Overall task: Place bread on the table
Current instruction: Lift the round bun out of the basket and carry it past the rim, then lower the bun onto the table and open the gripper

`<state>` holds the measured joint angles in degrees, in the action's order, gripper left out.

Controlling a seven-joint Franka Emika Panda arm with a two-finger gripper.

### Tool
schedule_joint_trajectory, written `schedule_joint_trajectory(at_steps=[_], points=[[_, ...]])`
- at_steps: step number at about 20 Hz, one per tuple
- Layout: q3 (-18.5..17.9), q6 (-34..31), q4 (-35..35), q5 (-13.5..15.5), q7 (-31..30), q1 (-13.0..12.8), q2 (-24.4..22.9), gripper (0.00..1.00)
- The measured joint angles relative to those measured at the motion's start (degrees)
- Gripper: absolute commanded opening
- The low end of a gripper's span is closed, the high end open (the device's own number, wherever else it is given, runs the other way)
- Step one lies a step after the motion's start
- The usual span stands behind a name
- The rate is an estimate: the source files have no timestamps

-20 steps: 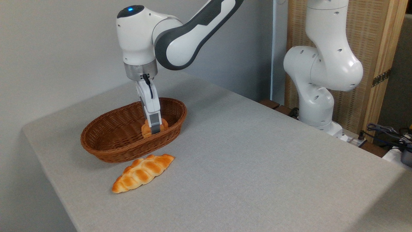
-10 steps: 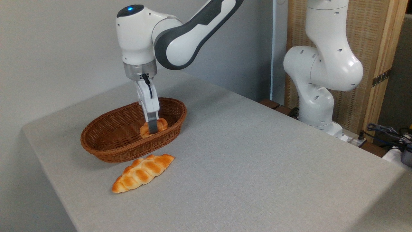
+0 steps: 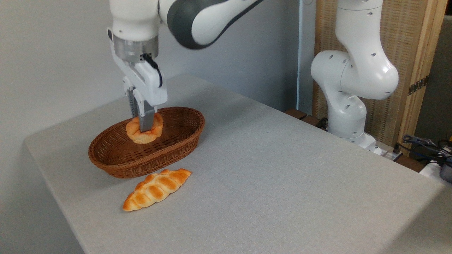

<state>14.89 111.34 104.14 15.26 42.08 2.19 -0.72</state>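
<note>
The bread [image 3: 145,131], a small round orange-golden bun with a paler underside, hangs in the air above the brown wicker basket [image 3: 148,155]. My gripper [image 3: 144,127] points down at a slight tilt and is shut on the bun, its front finger crossing the bun's middle. The bun is clear of the basket floor and sits a little above the rim. The light grey table [image 3: 268,176] spreads out below and to the right.
A long braided loaf [image 3: 157,189] lies on the table just in front of the basket. The arm's white base [image 3: 349,88] stands at the back right beside a wooden screen, with cables at the far right edge.
My gripper has risen and shifted left with the bun in it, lifting the bun off the basket floor to above the rim. The braided loaf and basket have not moved.
</note>
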Motion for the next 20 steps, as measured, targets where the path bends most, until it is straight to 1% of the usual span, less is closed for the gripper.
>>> schedule_joint_trajectory(at_steps=[1, 2, 4, 6, 8, 10, 11, 13, 16, 20], points=[[-1.5, -3.7, -0.6, -0.5, 4.0, 0.0, -1.1, 0.38], [-2.6, -7.4, -0.6, -1.5, 8.3, 0.0, -2.4, 0.47], [-4.3, -12.7, 0.3, -5.1, 16.5, 0.1, -5.3, 0.73], [-4.8, -13.6, 2.4, -8.5, 21.4, 0.1, -7.4, 0.98], [-4.7, -13.6, 4.5, -11.8, 23.3, -0.1, -8.3, 1.0], [-4.2, -13.4, 7.1, -13.6, 25.5, -0.3, -8.3, 1.0], [-3.3, -12.2, 9.3, -13.8, 27.9, -0.4, -8.2, 1.0], [-2.0, -9.7, 11.4, -13.9, 29.1, -0.6, -8.1, 1.0], [-1.5, -8.4, 12.5, -14.1, 29.6, -0.7, -8.1, 1.0], [-1.5, -7.8, 12.2, -14.1, 29.3, -0.6, -8.2, 1.0]])
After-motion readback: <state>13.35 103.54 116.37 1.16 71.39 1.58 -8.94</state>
